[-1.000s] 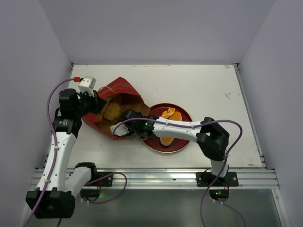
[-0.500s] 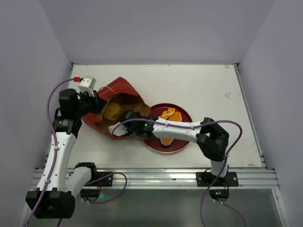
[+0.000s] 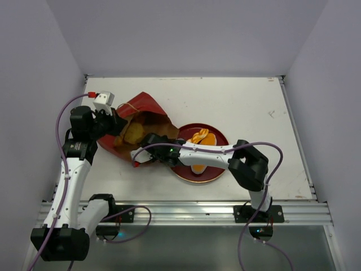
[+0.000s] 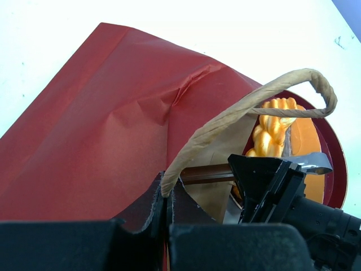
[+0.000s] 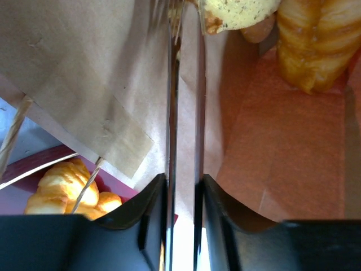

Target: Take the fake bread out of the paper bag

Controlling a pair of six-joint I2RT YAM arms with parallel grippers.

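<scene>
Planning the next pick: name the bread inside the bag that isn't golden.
The round speckled slice, pale yellow-tan, deep in the paper bag; the ridged loaf beside it is golden-orange.

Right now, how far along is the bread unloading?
Done: some fake bread lies on the plate. In hand: the left gripper pinches the paper bag rim; the right gripper sits at its mouth, holding no bread. Remaining: a round slice and a ridged loaf inside.

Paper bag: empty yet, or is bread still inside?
Not empty: ridged loaf and round slice lie inside the paper bag.
</scene>
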